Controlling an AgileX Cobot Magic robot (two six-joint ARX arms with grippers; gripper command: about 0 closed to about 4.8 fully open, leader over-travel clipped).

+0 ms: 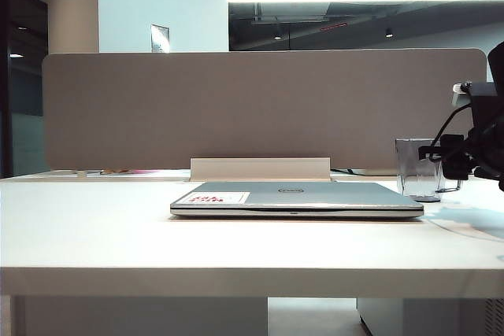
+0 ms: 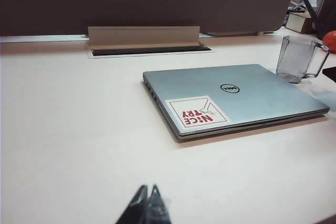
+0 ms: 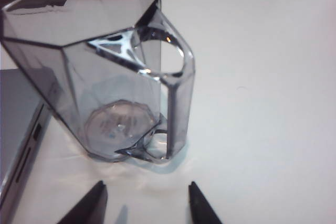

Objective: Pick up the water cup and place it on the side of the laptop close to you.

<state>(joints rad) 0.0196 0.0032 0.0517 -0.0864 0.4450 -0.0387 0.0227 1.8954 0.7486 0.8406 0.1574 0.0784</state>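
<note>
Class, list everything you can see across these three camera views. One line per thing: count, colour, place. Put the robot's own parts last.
laptop: one, silver-grey, closed, flat mid-table, white-and-red sticker on a lid corner.
water cup: one, clear blue-grey, upright on the table just off the laptop's right end.
table: one, white, bearing everything.
partition panel: one, grey-beige, upright along the far edge.
cable flap: one, beige, raised behind the laptop.
left gripper: one, black, fingers together, over the near table, well short of the laptop.
right gripper: one, black, fingers apart, close to the cup's handle side, holding nothing.
</note>
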